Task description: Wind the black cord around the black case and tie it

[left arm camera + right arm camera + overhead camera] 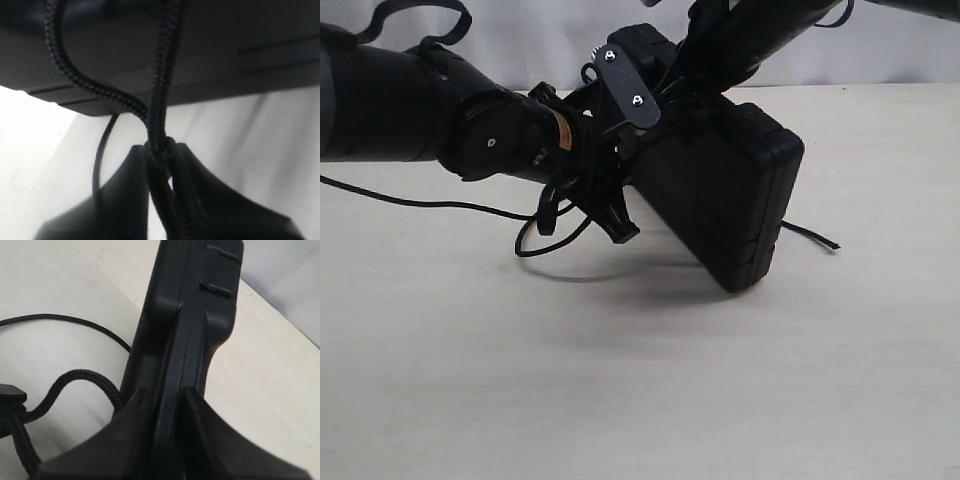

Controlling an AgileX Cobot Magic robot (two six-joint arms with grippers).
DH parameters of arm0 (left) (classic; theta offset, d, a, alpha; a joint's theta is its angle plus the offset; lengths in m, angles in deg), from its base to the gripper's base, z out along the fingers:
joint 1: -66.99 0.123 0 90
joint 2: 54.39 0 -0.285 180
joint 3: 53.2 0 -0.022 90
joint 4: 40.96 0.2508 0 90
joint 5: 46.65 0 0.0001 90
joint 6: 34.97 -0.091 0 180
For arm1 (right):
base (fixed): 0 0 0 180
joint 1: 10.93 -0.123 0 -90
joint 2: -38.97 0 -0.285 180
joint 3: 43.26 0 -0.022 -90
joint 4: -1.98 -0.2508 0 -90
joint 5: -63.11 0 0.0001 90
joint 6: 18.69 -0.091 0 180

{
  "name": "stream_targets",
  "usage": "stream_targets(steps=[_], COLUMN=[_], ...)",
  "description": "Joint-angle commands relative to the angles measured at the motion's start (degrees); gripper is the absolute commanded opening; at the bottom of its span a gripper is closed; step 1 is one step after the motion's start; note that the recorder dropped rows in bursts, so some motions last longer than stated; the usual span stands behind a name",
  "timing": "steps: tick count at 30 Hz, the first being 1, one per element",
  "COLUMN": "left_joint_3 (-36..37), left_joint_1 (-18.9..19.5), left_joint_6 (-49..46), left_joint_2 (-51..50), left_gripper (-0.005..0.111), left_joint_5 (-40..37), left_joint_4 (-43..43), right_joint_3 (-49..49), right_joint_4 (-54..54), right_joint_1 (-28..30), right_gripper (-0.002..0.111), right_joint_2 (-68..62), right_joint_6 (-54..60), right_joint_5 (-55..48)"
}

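Closest in, the left claw has its two fingers pinched together on the black cord. The cord runs out from between the tips and straight across the face of the black case just beyond them. A second strand leaves the same pinch and curves away over the case's grooved face to one side. A thinner dark line hangs in a loop beside one finger, over the pale bench.

The right claw is clamped on the handle on the narrow edge of the case, one finger on either side. The case stands out edge-on past the fingertips. A braided bend of cord arcs just beside this claw and meets the case near the fingers.

In the exterior view the case hangs tilted between the two claws, one corner lowest and close to the bench; whether it touches cannot be told. A slack loop of cord droops under the left claw onto the bench. On the far side of the case from that claw, a loose end of cord lies on the surface.
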Motion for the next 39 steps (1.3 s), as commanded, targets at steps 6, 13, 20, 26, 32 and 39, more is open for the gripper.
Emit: stream_targets(steps=[6, 13, 20, 26, 32, 39], left_joint_3=[-0.4, -0.4, -0.4, -0.4, -0.4, -0.4], left_joint_1=[0.1, 0.1, -1.1, -1.1, -1.3, -0.7], left_joint_6=[3.0, -3.1, -3.1, -3.1, -3.4, -2.9], left_joint_2=[0.1, 0.0, 0.0, 0.0, -0.5, -4.1], left_gripper=[0.000, 0.000, 0.000, 0.000, 0.000, 0.000], left_joint_5=[7.8, -5.2, 0.6, 4.6, 3.3, 2.6], left_joint_4=[-1.0, -0.2, -1.9, -5.4, -4.5, -4.5], right_joint_3=[3.5, 3.5, 3.5, 3.5, 3.5, 3.5], right_joint_4=[-4.0, -4.0, -5.7, -5.7, -6.4, -6.7], right_joint_1=[-0.5, -0.5, -0.5, -0.5, -0.5, -0.5], right_gripper=[0.004, 0.004, 0.004, 0.004, 0.004, 0.004], right_joint_2=[-5.2, -5.2, -5.2, -5.2, -5.2, -5.2], right_joint_6=[-0.6, -0.6, -0.3, -0.3, -0.3, -0.2], right_joint_5=[-18.7, -18.7, -18.9, -18.8, -18.8, -18.8])
